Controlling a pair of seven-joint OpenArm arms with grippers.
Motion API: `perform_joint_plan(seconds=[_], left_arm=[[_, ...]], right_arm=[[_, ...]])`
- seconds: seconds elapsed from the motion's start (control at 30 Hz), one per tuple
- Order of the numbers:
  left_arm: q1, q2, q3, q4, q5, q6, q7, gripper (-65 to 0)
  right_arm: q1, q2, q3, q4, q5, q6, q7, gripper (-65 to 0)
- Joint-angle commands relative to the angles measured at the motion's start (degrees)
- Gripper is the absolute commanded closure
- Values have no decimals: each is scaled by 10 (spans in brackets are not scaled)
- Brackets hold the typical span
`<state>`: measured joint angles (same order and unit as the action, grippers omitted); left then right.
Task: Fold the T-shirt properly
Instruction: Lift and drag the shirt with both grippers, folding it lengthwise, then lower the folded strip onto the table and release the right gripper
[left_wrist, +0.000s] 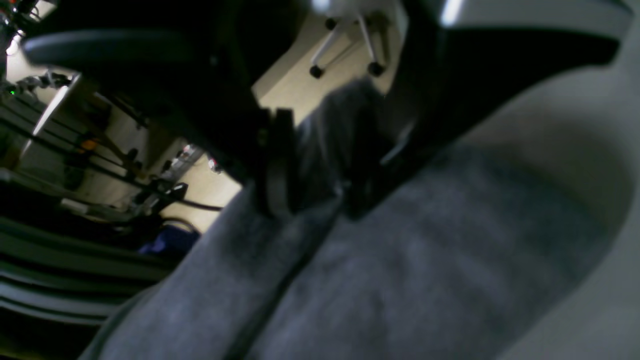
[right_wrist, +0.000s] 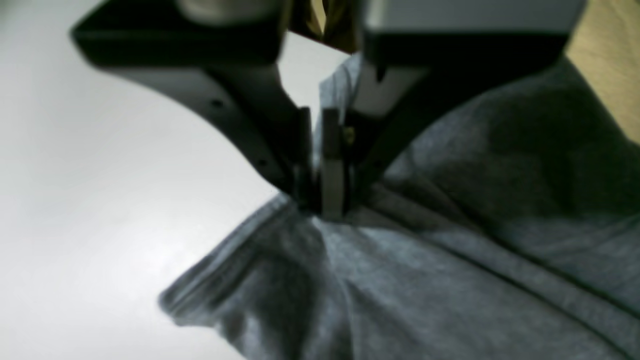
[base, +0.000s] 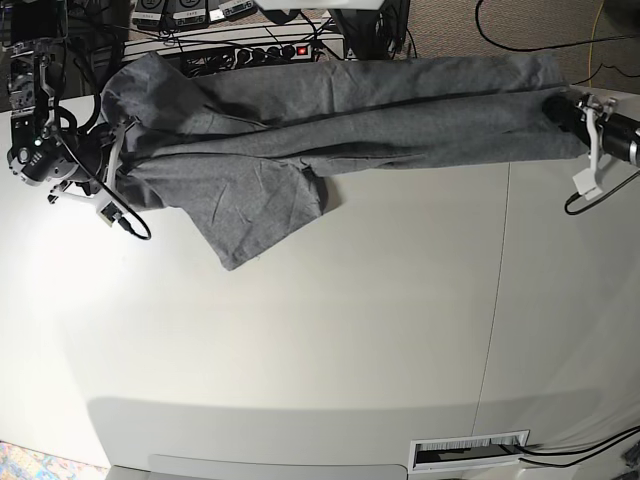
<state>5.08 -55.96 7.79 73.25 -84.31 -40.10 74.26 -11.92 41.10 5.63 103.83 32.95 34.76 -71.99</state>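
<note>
The grey T-shirt (base: 350, 110) lies stretched in a long band along the table's far edge, with one flap hanging toward the middle. At its left end sits my right gripper (base: 113, 152). In the right wrist view that gripper (right_wrist: 317, 200) has its pads a narrow slit apart, tips on a bunched hem of the T-shirt (right_wrist: 450, 250). My left gripper (base: 562, 108) is at the cloth's right end. The left wrist view shows this gripper (left_wrist: 312, 200) with fingers well apart and a ridge of the T-shirt (left_wrist: 400, 260) running between them.
The white table (base: 350, 330) spreads toward the front, with a slotted cable pass-through (base: 470, 452) at its near edge. Behind the far edge lie a power strip (base: 270, 50) and cables. A black cable (base: 590, 195) loops beside the left arm.
</note>
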Motion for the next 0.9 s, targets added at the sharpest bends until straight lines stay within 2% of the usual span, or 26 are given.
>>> perform_joint_plan(seconds=[0.0,0.07,0.27,0.4,0.57,0.73,0.87], left_arm=[[-5,-7,-6,5,-7,1,-12,-208],[-5,5,-6,5,-7,1,-24,-208],[-5,22,-6,5,-7,1,-37,-206],[-5,24,-6,5,47,1,-84,-206],[-5,23,-6,5,116,1,-140,-206],[-5,24,-6,5,142,1,-164,-167],[-5,24,-6,5,172,1,-194,-167]], right_arm=[[5,16,9,7,-6,-1,11,-95],[5,16,9,7,-18,-1,21,-160],[5,16,9,6,-30,-1,35,-161],[5,16,8,-22,-49,-1,73,-159],[5,16,8,-77,-60,-1,117,-87],[5,16,8,-106,-60,-1,160,-10],[7,13,8,-131,-66,-1,205,0]])
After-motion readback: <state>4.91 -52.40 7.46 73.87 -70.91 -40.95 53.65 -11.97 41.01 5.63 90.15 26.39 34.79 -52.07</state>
